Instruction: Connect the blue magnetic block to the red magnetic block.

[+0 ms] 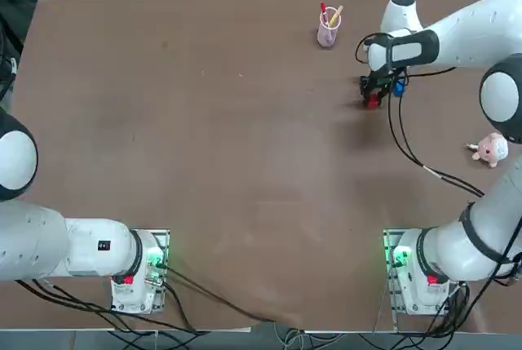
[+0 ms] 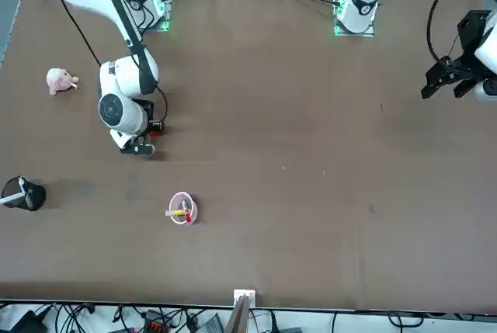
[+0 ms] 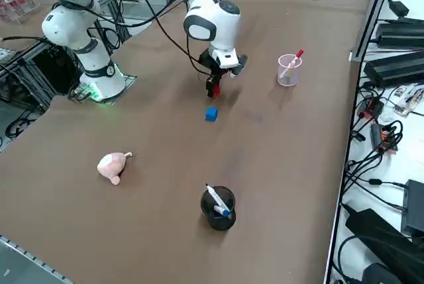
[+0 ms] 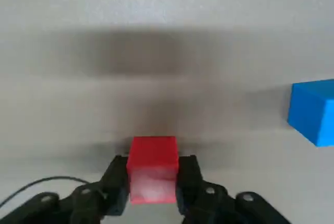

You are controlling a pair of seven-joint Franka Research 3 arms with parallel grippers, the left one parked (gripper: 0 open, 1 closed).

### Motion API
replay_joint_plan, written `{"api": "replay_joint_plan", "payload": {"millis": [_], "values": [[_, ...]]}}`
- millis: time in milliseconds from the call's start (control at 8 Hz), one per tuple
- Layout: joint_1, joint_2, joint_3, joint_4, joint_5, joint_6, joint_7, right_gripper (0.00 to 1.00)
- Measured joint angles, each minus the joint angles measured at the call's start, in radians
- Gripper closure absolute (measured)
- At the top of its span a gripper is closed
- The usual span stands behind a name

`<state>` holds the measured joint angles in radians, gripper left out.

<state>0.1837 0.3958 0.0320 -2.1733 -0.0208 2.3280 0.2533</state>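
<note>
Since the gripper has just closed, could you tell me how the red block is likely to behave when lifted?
The red block looks like a stiff, flat-faced cube, so the right gripper, shut on it, should hold it squarely. It seems tiny, probably light. Near the blue block it may snap across.

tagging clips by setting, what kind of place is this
Most likely a robotics lab: two white robot arms bolted at a bare brown table, cables and power gear along its edges, and small test props like the red magnetic block.

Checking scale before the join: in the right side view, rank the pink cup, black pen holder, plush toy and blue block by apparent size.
1. Black pen holder, nearest the camera, so unsure.
2. Plush toy and pink cup look alike.
3. Blue block, clearly smallest.
</note>
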Motion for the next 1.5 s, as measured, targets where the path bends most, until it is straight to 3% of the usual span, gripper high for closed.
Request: {"api": "replay_joint_plan", "payload": {"millis": [250, 750, 1250, 1500], "values": [[-0.002, -0.011, -0.004, 0.008, 0.000, 0.004, 0.110, 0.53], [-0.058, -0.054, -0.012, 0.042, 0.024, -0.001, 0.537, 0.53], [-0.179, -0.050, -0.020, 0.043, 0.284, 0.006, 0.649, 0.53], [-0.181, -0.044, -0.018, 0.042, 0.304, 0.046, 0.776, 0.53]]}}
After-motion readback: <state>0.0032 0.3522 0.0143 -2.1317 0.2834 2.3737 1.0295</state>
